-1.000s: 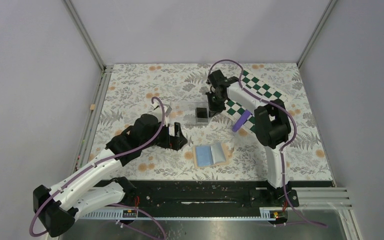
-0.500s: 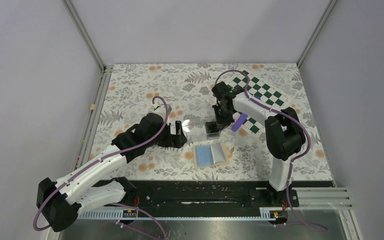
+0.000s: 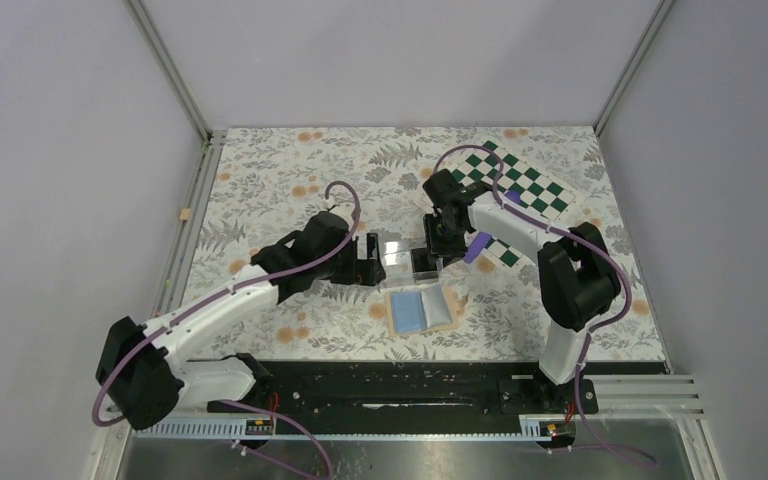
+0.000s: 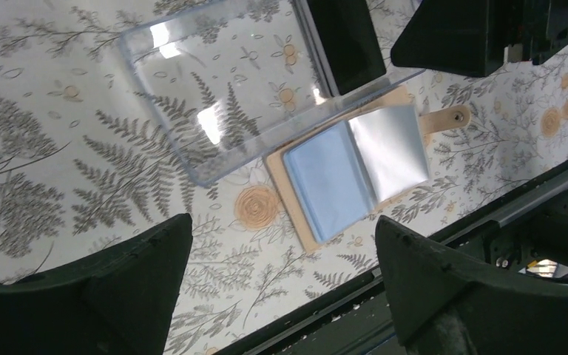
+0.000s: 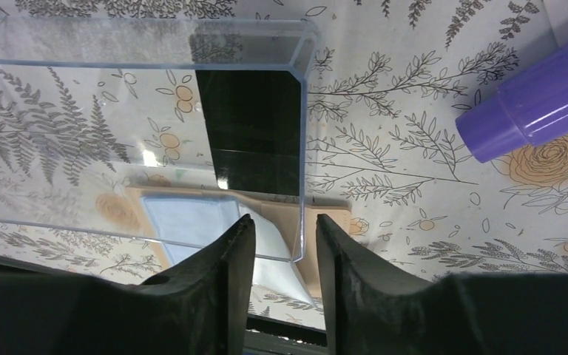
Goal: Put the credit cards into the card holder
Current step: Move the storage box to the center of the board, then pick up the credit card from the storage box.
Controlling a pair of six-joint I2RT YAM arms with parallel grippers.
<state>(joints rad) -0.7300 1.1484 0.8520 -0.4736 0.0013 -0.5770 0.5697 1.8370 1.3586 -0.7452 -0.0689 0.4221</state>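
Right wrist: clear box of credit cards newly brought beside card holder; right jaws parted, apparently releasing; left jaws spread wide.

Left claw spread wide; right claw narrowly parted; both aimed downward, near each other

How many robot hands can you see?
2. The left gripper is open by the left end of the clear box. The right gripper is at its right end, fingers on either side of the box wall, near the black cards. None seem hidden.
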